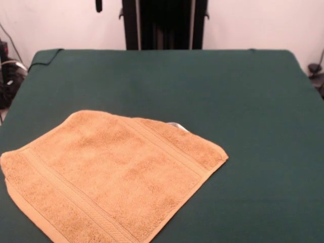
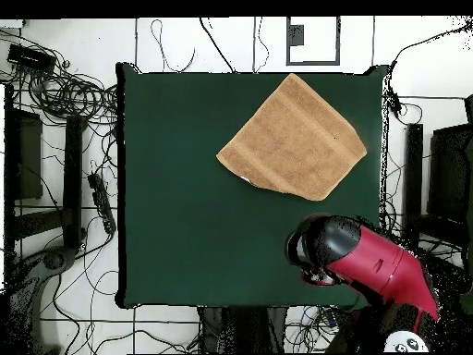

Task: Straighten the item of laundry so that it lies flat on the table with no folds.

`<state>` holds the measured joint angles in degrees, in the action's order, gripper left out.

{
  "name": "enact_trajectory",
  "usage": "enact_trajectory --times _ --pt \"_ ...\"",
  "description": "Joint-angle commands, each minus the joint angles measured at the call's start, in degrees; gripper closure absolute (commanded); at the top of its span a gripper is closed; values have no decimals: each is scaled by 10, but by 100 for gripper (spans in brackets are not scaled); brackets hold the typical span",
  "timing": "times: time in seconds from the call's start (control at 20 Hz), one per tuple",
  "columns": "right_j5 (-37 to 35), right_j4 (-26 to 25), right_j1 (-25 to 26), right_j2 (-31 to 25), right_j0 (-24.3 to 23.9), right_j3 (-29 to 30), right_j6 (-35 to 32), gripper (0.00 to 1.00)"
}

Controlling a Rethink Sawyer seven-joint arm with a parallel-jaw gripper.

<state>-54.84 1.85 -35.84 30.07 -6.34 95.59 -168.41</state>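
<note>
The towel (image 1: 111, 174) lies spread on the table (image 1: 243, 101), toward its near-left corner in the front view.

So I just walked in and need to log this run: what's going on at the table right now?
Nothing is being handled at the moment. The orange-tan towel lies spread out on the green table, turned diamond-wise toward one side, with no obvious folds; a bit of white label peeks out at one edge. The red robot arm is drawn back over the table's edge, clear of the towel. Its gripper cannot be made out, so whether it is open or shut is unclear.
</note>
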Motion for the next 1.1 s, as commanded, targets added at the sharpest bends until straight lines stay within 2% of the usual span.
enact_trajectory --times 0.05,0.45,1.1 --pt "83 40 63 -19 21 17 -157 0" --pt "140 60 122 -9 21 15 -163 0" --pt "176 112 196 17 36 -14 -178 0"
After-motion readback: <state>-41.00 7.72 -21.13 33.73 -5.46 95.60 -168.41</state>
